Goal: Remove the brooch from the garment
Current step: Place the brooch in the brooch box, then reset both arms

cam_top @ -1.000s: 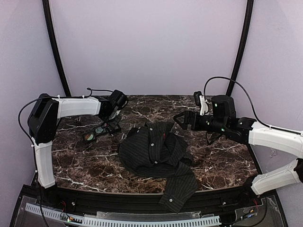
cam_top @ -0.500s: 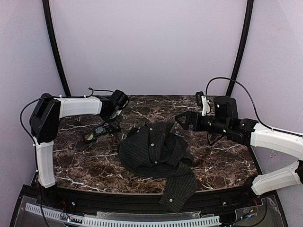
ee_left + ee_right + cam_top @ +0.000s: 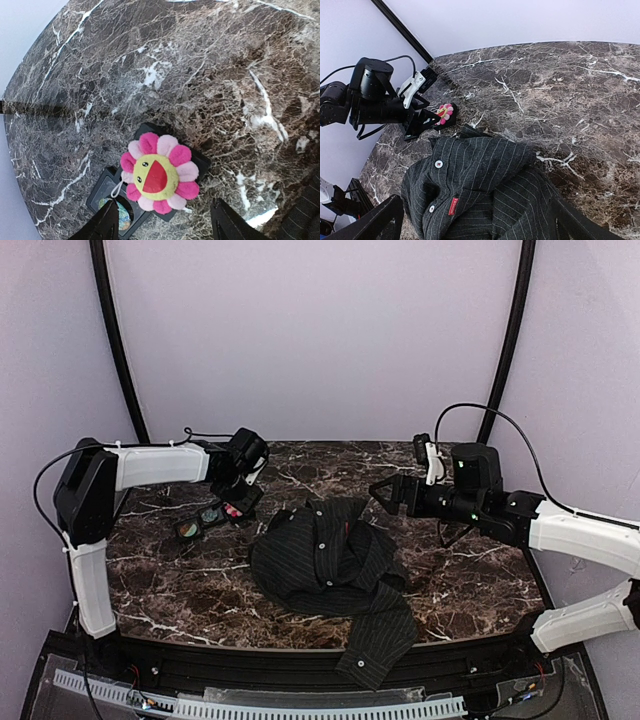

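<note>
**Mia:** Where is the top camera?

**Ben:** High up, behind both arms. It looks down and forward over the whole table (image 3: 200, 590), all the way to the back wall.

**Mia:** And the left wrist one?

**Ben:** Very close, looking almost straight down. The brooch (image 3: 159, 172) sits big in the middle. The left gripper (image 3: 165, 220) pokes in at the bottom edge.

**Mia:** The right wrist one?

**Ben:** Farther back and low. It looks across the shirt (image 3: 485, 190) to the left arm (image 3: 370, 95).

**Mia:** What do they share?

**Ben:** All three see the brooch and the black tray (image 3: 201, 159) under it.
</note>
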You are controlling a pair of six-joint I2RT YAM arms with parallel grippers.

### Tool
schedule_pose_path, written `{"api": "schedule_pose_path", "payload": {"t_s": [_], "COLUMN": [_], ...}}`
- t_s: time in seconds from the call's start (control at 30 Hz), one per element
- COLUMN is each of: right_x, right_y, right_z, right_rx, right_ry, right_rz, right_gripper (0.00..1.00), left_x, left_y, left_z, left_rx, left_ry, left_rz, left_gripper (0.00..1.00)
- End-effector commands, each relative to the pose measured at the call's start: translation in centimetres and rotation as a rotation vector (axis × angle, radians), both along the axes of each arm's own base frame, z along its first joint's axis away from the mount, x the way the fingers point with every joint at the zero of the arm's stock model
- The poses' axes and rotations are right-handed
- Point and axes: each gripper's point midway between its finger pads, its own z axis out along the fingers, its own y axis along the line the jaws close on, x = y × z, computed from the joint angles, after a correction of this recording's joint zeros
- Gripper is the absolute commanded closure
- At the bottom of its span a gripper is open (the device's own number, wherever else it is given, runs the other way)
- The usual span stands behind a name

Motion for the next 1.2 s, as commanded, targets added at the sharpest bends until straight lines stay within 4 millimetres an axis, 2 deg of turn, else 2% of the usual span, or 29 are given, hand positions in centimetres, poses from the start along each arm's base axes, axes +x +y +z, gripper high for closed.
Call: {"api": "schedule_pose_path", "payload": {"t_s": [0.0,0.17,0.27,0.3,0.4,0.43,0.47,0.5,0.53,0.57,0.63,0.67,0.7,0.73,0.77,0.8,0.83,0.87,0.9,0.93,1.0,1.13,1.17], "right_x": [0.9,3.1,5.5,6.2,8.6,9.3,9.9,10.3,10.8,11.0,11.4,11.3,11.1,11.0,10.8,10.5,10.2,10.0,9.6,9.4,8.8,7.9,8.0], "right_y": [-0.2,-1.0,-2.5,-3.4,-6.4,-7.6,-9.0,-10.3,-11.8,-13.1,-16.1,-17.3,-18.3,-19.2,-19.9,-20.6,-21.1,-21.6,-22.1,-22.5,-23.6,-25.7,-26.1], "right_z": [0.8,0.7,0.5,-0.3,-1.1,-1.2,-1.3,-1.4,-1.3,-1.1,-0.1,0.4,0.6,0.7,0.8,0.8,0.8,0.8,-0.1,0.1,-0.7,-2.8,-3.3], "right_rx": [-0.002,-0.030,-0.054,-0.078,-0.119,-0.125,-0.131,-0.132,-0.134,-0.130,-0.113,-0.103,-0.097,-0.089,-0.085,-0.088,-0.097,-0.103,-0.120,-0.125,-0.148,-0.195,-0.215], "right_ry": [-0.031,-0.028,-0.031,-0.009,-0.003,-0.004,-0.005,-0.007,-0.016,-0.028,-0.086,-0.123,-0.154,-0.187,-0.223,-0.258,-0.298,-0.334,-0.351,-0.394,-0.434,-0.462,-0.443], "right_rz": [-0.013,-0.040,-0.084,-0.107,-0.183,-0.214,-0.246,-0.276,-0.309,-0.340,-0.410,-0.440,-0.462,-0.485,-0.507,-0.528,-0.547,-0.566,-0.584,-0.608,-0.665,-0.772,-0.790], "right_gripper": [0.01,0.01,0.01,0.01,0.02,0.01,0.02,0.01,0.01,0.01,0.01,0.01,0.01,0.01,0.01,0.01,0.01,0.01,0.01,0.02,0.01,0.01,0.01], "left_x": [-1.0,-0.7,0.6,0.9,2.3,2.8,2.8,3.1,3.0,3.1,2.5,1.5,1.3,-0.1,-0.5,-1.8,-2.3,-3.3,-4.2,-4.7,-5.6,-6.8,-7.0], "left_y": [-1.0,-0.8,0.3,0.7,3.9,5.6,6.5,8.7,9.7,11.9,15.2,16.9,18.7,20.3,22.1,23.1,24.7,25.4,26.6,27.0,27.4,28.1,28.3], "left_z": [4.0,5.1,5.3,5.8,6.5,7.4,7.1,8.3,8.0,9.4,10.9,11.2,12.2,12.3,13.2,12.7,13.5,13.0,12.7,13.1,12.8,10.6,10.9], "left_rx": [-0.177,-0.302,-0.413,-0.440,-0.537,-0.564,-0.599,-0.628,-0.663,-0.684,-0.690,-0.658,-0.636,-0.599,-0.569,-0.554,-0.544,-0.530,-0.495,-0.484,-0.447,-0.392,-0.382], "left_ry": [-0.049,-0.088,-0.126,-0.145,-0.219,-0.258,-0.280,-0.329,-0.353,-0.409,-0.513,-0.559,-0.623,-0.668,-0.743,-0.763,-0.829,-0.846,-0.879,-0.910,-0.951,-0.990,-1.022], "left_rz": [0.006,0.054,0.119,0.135,0.240,0.276,0.306,0.347,0.370,0.407,0.453,0.493,0.514,0.550,0.582,0.602,0.631,0.646,0.670,0.673,0.667,0.666,0.665], "left_gripper": [0.28,0.11,0.09,0.08,0.08,0.07,0.07,0.06,0.06,0.06,0.04,0.02,0.02,0.01,0.01,0.01,0.01,0.01,0.01,0.01,0.01,0.01,0.01]}}
